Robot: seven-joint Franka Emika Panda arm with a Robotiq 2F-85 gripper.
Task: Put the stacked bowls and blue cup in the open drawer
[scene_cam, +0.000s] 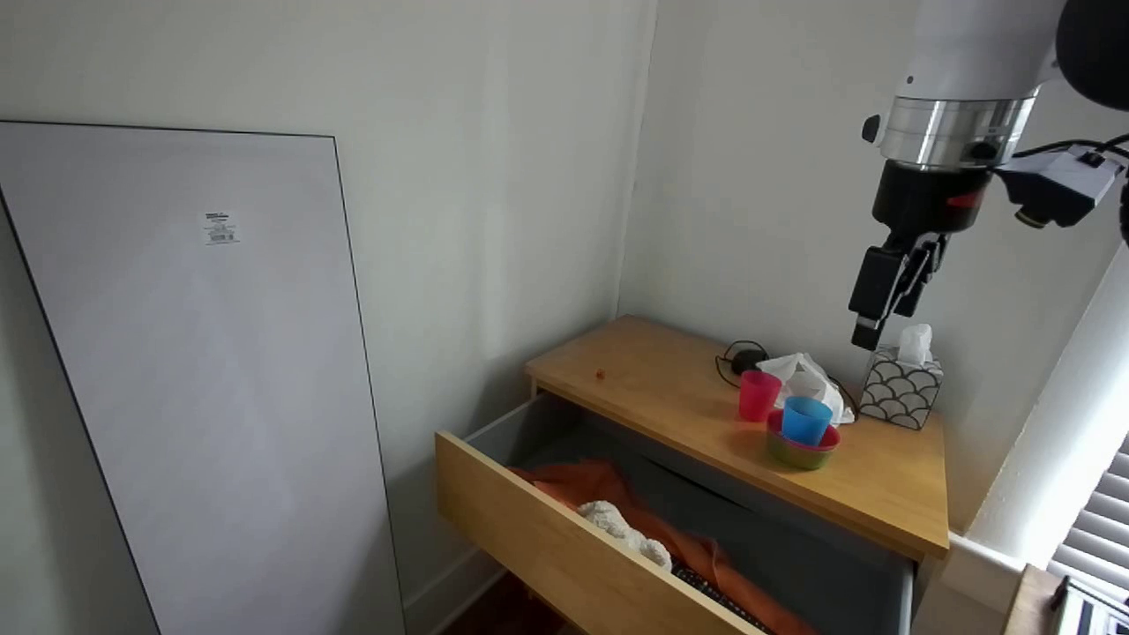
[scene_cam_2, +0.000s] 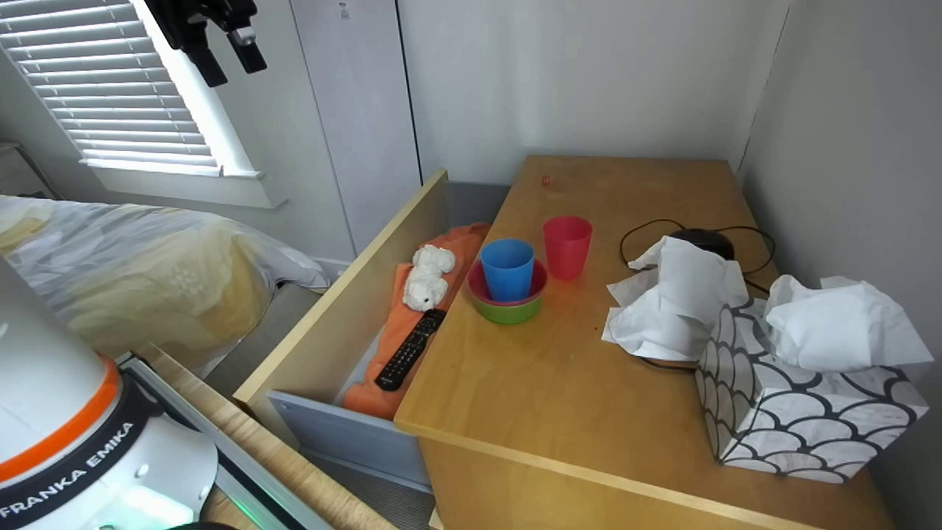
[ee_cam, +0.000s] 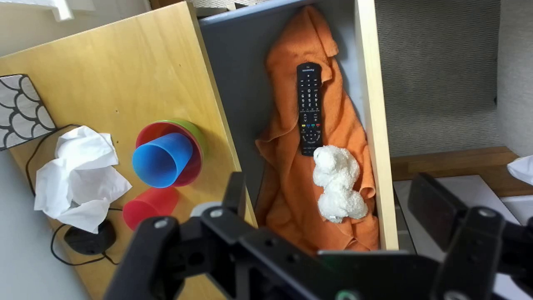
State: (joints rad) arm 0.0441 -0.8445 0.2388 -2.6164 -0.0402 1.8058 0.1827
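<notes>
In the wrist view, the tool (ee_cam: pixel 331 187) is spread wide; toward nine o'clock, the blue cup (ee_cam: pixel 166 158) sits in the stacked bowls (ee_cam: pixel 195 164), probably two, near the open drawer (ee_cam: pixel 377 125).

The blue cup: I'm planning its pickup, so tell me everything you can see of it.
The blue cup looks like smooth, bright plastic: a plain, handleless cylinder widening slightly toward its open rim. It stands roughly upright, mouth up, in the red bowl, which is nested in the green bowl on the dresser top. Its base is hidden inside the red bowl. The gripper hangs apart from it.
</notes>
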